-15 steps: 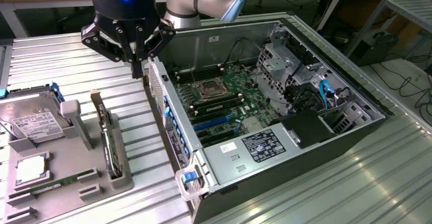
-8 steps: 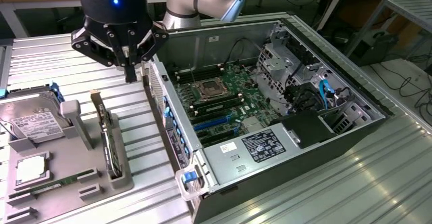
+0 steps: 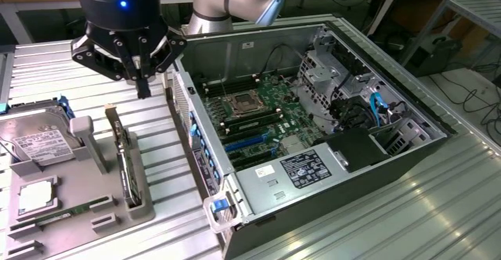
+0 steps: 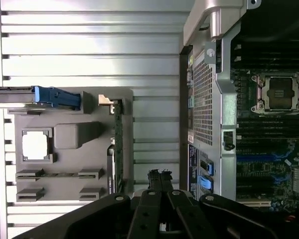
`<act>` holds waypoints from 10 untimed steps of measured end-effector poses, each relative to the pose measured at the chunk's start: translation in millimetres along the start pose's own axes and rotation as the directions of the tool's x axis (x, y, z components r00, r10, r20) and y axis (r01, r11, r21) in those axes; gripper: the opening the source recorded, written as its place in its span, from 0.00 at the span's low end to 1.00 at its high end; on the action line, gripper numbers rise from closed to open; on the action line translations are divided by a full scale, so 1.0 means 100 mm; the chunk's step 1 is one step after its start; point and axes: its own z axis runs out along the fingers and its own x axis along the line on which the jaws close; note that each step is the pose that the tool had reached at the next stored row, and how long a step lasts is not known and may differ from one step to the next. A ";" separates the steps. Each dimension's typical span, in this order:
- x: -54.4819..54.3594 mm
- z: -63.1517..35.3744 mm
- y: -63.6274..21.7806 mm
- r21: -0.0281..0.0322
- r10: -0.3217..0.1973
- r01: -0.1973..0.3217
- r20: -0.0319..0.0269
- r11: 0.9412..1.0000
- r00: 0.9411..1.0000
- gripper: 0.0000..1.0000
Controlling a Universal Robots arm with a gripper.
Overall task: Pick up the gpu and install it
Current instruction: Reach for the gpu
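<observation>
Not much progress to report: the thin black gpu card with a pale bracket [image 3: 123, 154] was still standing on edge in the grey moulded tray [image 3: 78, 183], untouched. Our black gripper [image 3: 143, 93] hung pinched shut on nothing, over the ribbed metal table [image 3: 161, 137]. The open silver computer case [image 3: 234, 51] had its wall close beside, with free room overhead.
</observation>
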 end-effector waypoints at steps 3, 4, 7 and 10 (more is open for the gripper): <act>0.05 0.000 -0.007 0.000 -0.007 0.007 0.000 1.000 1.000 0.11; 0.07 0.000 -0.010 0.000 -0.010 0.010 -0.001 1.000 1.000 0.11; 0.12 0.003 -0.021 0.000 -0.020 0.020 -0.001 1.000 1.000 0.11; 0.17 0.008 -0.025 -0.001 -0.025 0.025 -0.001 1.000 1.000 0.11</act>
